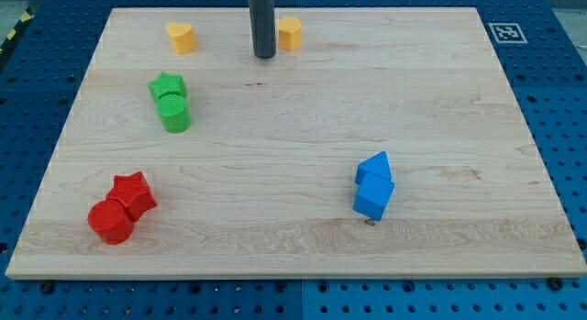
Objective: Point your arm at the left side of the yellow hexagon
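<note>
The yellow hexagon [290, 33] sits near the view's top, just right of centre. My tip [264, 54] is the lower end of a dark rod that comes down from the view's top. It stands just left of the hexagon and a little lower in the view, with a small gap between them. A second yellow block, heart-shaped [182, 37], lies further to the view's left along the top.
A green star [167, 85] and a green cylinder [174, 114] touch at the upper left. A red star [134, 193] and a red cylinder [111, 221] touch at the lower left. Two blue blocks [374, 186] touch at the lower right. The wooden board [293, 256] lies on a blue pegboard.
</note>
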You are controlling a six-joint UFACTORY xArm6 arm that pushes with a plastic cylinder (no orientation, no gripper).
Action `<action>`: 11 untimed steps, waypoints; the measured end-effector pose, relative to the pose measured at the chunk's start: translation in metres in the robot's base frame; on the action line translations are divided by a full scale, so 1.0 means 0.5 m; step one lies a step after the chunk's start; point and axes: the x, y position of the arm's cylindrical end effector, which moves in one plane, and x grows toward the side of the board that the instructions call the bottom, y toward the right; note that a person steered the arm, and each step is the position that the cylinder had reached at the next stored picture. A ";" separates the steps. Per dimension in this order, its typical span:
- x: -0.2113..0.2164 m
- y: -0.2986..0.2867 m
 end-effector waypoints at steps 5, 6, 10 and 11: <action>-0.006 0.000; -0.009 0.000; -0.024 0.000; -0.030 0.000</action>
